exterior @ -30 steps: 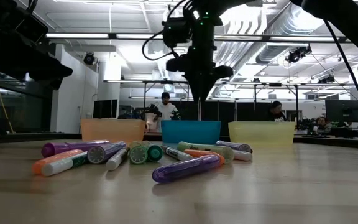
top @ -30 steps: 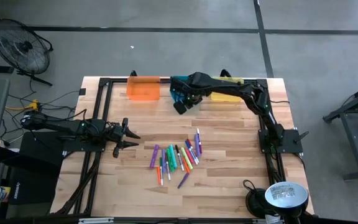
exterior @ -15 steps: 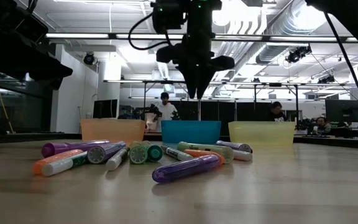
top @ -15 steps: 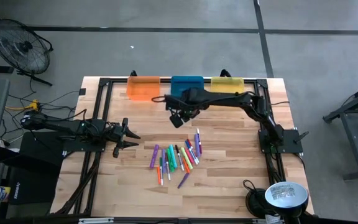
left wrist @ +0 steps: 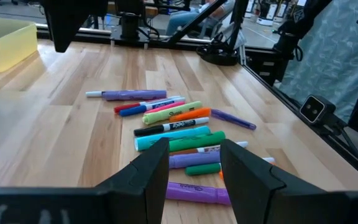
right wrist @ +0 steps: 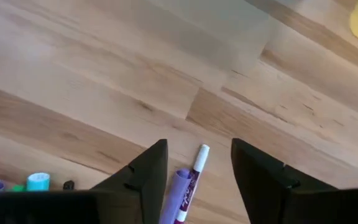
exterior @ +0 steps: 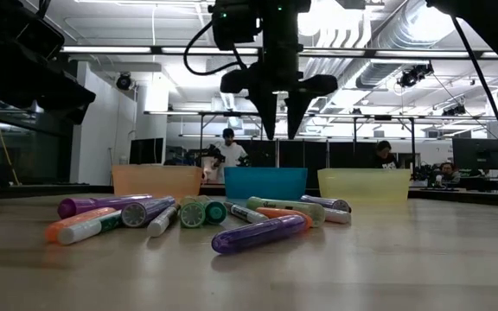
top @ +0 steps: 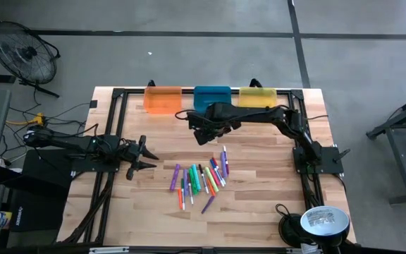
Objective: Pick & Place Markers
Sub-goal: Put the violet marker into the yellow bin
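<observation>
Several markers (top: 201,180) in purple, green, orange, blue and pink lie in a loose pile on the wooden table, also in the low view (exterior: 188,216) and the left wrist view (left wrist: 173,124). My right gripper (exterior: 280,130) hangs open and pointing down, high above the table, between the blue bin (top: 211,95) and the pile. It holds nothing. Its wrist view shows a purple marker (right wrist: 188,186) on the table below the fingers (right wrist: 148,174). My left gripper (top: 146,156) waits open at the table's left, pointing level at the pile (left wrist: 194,162).
Three translucent bins stand in a row at the far edge: orange (top: 162,99), blue, yellow (top: 257,97). Black frame rails (top: 111,141) run along the table's sides. Bare wood lies between bins and pile. People (exterior: 229,147) show in the room beyond.
My right gripper has come away from over the blue bin toward the table's near edge, closer to the marker pile. Its wrist has rolled and its fingers have opened. The markers have stayed where they were.
</observation>
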You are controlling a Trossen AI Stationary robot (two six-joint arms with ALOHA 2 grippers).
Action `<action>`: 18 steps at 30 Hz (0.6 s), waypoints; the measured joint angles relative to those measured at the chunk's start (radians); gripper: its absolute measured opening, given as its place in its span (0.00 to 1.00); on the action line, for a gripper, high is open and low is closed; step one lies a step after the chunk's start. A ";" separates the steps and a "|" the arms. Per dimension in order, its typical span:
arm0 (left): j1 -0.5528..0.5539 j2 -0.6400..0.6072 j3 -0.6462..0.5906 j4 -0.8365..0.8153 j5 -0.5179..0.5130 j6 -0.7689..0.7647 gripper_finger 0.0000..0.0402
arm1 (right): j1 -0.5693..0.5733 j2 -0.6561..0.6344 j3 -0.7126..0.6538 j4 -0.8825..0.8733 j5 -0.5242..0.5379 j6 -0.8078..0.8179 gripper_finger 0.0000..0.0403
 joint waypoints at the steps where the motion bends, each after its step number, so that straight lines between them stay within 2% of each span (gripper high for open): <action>1: 0.000 0.000 0.000 0.000 0.000 0.000 0.35 | 0.000 0.000 0.000 -0.013 0.004 0.009 0.43; 9: 0.000 0.000 0.000 0.000 -0.002 0.000 0.35 | -0.003 0.000 -0.003 -0.065 0.016 0.057 0.42; 15: 0.000 0.000 0.000 0.000 -0.002 0.000 0.35 | -0.005 0.000 -0.146 0.049 -0.122 0.080 0.42; 18: 0.000 0.000 0.000 0.000 -0.002 0.000 0.35 | -0.003 0.000 -0.214 0.118 -0.145 0.087 0.42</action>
